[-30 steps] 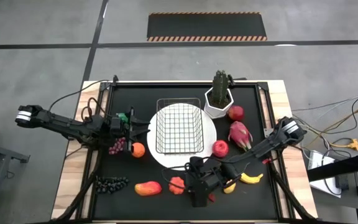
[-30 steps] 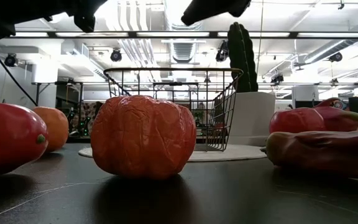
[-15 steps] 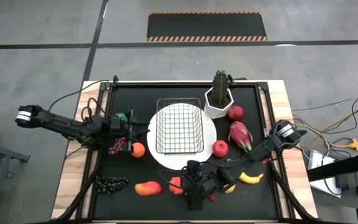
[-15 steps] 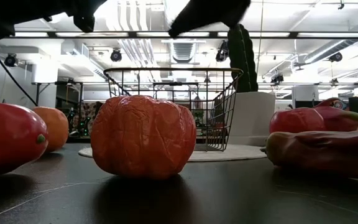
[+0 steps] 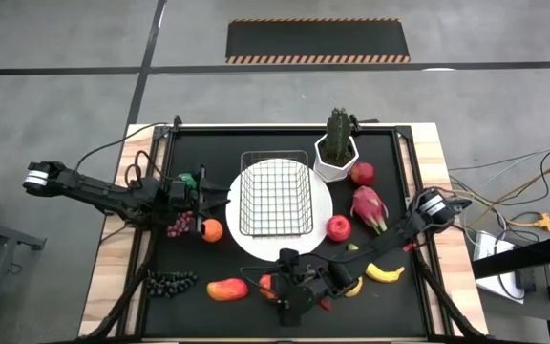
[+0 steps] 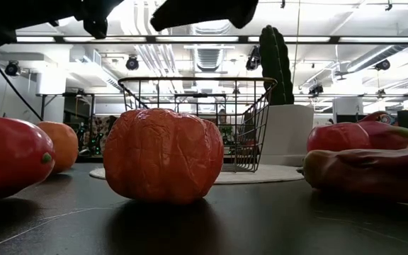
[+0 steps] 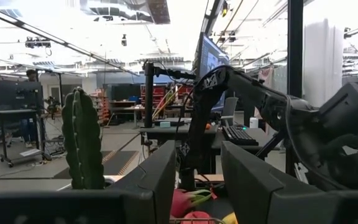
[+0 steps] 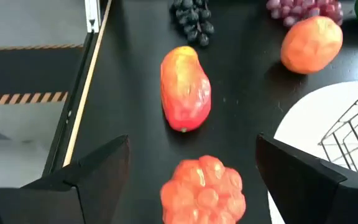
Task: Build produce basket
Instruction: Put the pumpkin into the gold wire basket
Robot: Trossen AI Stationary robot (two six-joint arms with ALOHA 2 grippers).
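Observation:
The wire basket (image 5: 275,197) stands on a round white plate (image 5: 323,205) at mid-table. Produce lies around it on the black mat. A lumpy red-orange fruit (image 8: 202,190) sits near the front edge, with a mango (image 8: 184,88) and dark grapes (image 5: 172,280) to its left. My right gripper (image 8: 191,171) hangs open above the lumpy fruit (image 6: 163,154), one finger to each side, clear of it. My left gripper (image 5: 222,197) hovers open and empty at the plate's left rim, pointing toward the basket.
An orange (image 5: 212,229), purple grapes (image 5: 181,224) and a green piece (image 5: 190,179) lie left of the plate. Two red apples (image 5: 339,227) (image 5: 362,173), a dragonfruit (image 5: 369,207) and a banana (image 5: 386,273) lie to the right. A potted cactus (image 5: 337,145) stands behind the basket.
My right gripper has moved toward the table's left edge, over the lumpy red-orange fruit, sinking a little and tipping further down. It has stayed open. The produce has not moved.

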